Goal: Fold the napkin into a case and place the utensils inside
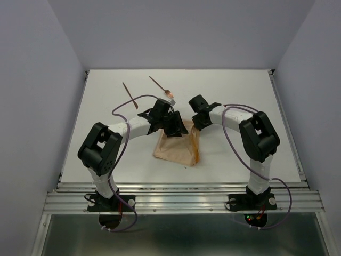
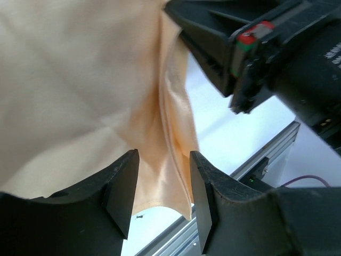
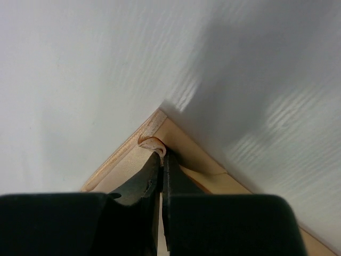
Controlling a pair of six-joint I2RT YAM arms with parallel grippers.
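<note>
The top camera looks down on the whole tabletop. Both wrist cameras are close above the shared napkin.

You have the napkin on the table. Behind the napkin and to its left lie the plain utensil and, nearer it, the forked utensil, both apart from it. Left gripper over the napkin's far edge; right gripper at its far right corner.
</note>
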